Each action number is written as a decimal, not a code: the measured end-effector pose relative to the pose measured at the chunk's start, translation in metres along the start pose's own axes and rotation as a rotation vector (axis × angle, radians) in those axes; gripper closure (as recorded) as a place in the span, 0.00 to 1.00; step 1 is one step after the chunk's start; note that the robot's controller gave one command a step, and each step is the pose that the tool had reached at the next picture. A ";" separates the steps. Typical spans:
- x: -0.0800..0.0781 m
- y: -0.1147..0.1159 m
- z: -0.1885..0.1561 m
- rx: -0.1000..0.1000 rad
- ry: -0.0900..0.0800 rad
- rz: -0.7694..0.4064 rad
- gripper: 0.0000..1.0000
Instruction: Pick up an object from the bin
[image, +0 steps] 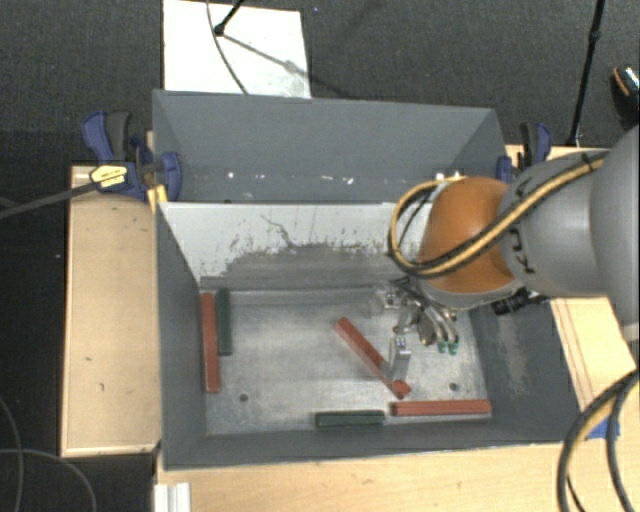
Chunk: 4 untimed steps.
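My gripper (401, 358) hangs over the right middle of the bin, fingers pointing down. Right under its tips lies a red-brown stick (368, 355), running diagonally from upper left to lower right. One fingertip sits close to the stick's lower end. Another red-brown stick (441, 407) lies flat along the front wall just below and right of the gripper. A dark green stick (349, 419) rests beside it at the front wall.
By the left wall a red-brown stick (210, 341) and a dark green stick (225, 321) lie side by side, lengthwise. The orange cover and cables on the wrist hide the bin's back right part.
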<state>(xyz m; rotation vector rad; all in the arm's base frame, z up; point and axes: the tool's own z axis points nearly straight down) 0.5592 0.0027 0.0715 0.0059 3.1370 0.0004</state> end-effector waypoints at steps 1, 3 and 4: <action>0.052 0.031 0.000 -0.001 0.002 -0.159 0.00; -0.002 0.036 -0.169 0.000 -0.009 -0.198 1.00; -0.009 0.013 -0.157 0.001 -0.001 -0.313 1.00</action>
